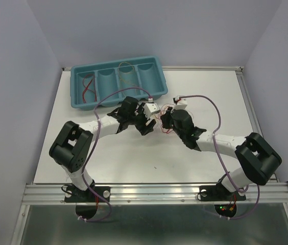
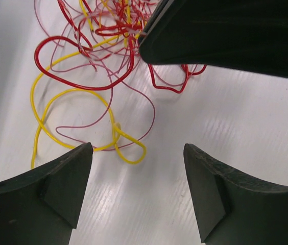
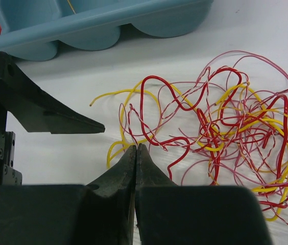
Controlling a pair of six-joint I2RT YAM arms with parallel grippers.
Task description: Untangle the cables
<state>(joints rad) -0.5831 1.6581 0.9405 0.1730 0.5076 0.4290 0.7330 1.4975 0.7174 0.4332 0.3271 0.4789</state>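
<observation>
Cables (image 3: 208, 131) in one tangle between two hands: left hand (image 2: 136, 150) wide, empty; right hand (image 3: 136, 149) closed.

Cables (image 3: 220, 138) ahead of the right fingers (image 3: 116, 176) showed smooth, glossy plastic insulation. The left fingers (image 2: 62, 189) and right fingers were black, matt, finely grained plastic. The desk (image 2: 246, 127) beneath the fingers was white, faintly ribbed, with low sheen. The tray (image 3: 108, 20) beyond the right fingers was smooth, semi-gloss teal plastic.
</observation>
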